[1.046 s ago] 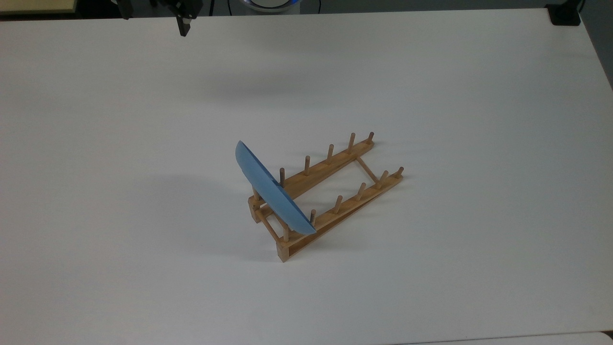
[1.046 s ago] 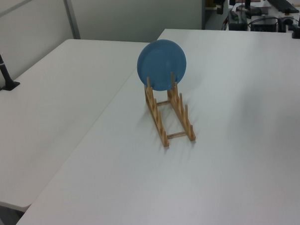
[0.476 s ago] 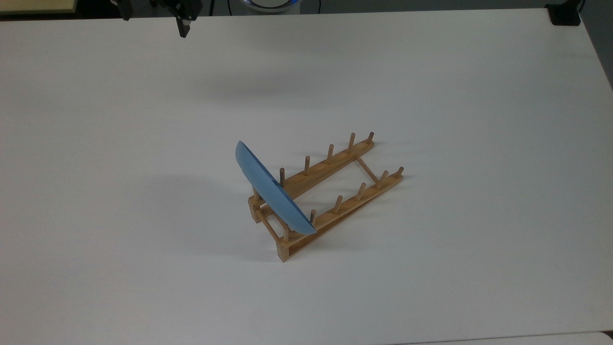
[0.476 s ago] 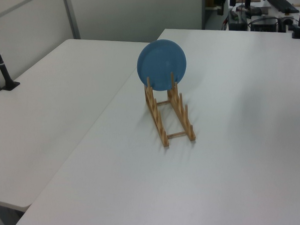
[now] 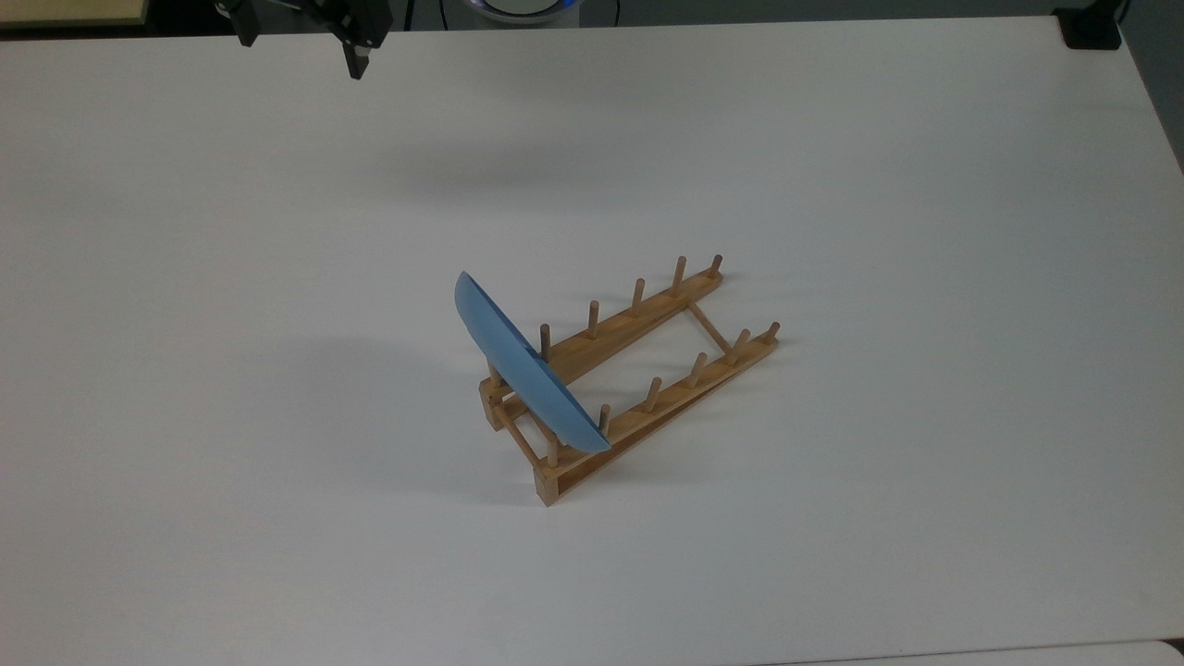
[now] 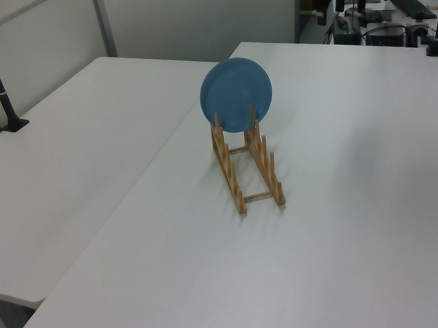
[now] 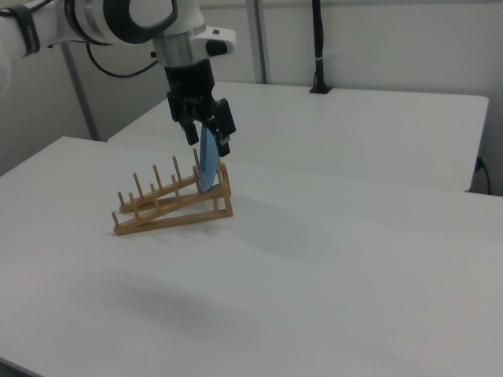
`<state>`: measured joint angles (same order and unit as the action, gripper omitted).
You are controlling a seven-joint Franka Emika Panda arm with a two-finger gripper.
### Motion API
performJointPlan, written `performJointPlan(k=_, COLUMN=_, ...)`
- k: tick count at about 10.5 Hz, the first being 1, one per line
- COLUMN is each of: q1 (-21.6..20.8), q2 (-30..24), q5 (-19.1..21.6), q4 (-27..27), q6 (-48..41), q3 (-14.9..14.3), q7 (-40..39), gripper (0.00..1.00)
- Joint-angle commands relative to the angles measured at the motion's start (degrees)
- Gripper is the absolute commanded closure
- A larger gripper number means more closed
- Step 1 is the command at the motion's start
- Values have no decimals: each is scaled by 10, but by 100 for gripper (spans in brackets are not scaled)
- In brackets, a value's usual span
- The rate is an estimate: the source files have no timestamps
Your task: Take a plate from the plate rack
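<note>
In the top view, start at the left. The gripper (image 5: 301, 46) hangs up high by the far edge of the white table (image 5: 879, 185). Its two black fingers are spread apart, and there is nothing between them. Next, going right and toward the near side, comes the blue plate (image 5: 518, 370). It is well apart from the gripper, so the arm has to go right, come nearer and drop down to reach it. The plate stands on its edge in the plate rack (image 5: 647, 324), in the gap at the top view's left end. It leans a little toward the empty table on that side. Seen from above, the plate looks like a thin line that runs from far-left to near-right. That line goes across the rack. The rack's long way runs from near-left to far-right, and the rest of its pegs are bare. In the left view the plate (image 6: 236, 94) shows its round face at the far end of the rack (image 6: 238, 181). In the right view the gripper (image 7: 208, 135) looks as if it is right by the plate (image 7: 207, 161), but I think it only lines up that way. To grab the rim, I think the fingers must go one on each flat side of the plate.
</note>
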<state>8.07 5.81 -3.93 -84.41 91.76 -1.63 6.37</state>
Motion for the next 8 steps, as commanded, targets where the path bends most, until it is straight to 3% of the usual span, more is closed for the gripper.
performJointPlan(k=1, q1=-6, q2=-4, q5=-9, q4=-13, q6=-4, q3=-3, q7=-11, gripper=0)
performJointPlan(k=8, q1=-10, q2=-5, q5=-6, q4=-29, q6=-16, q3=3, q7=-12, gripper=0)
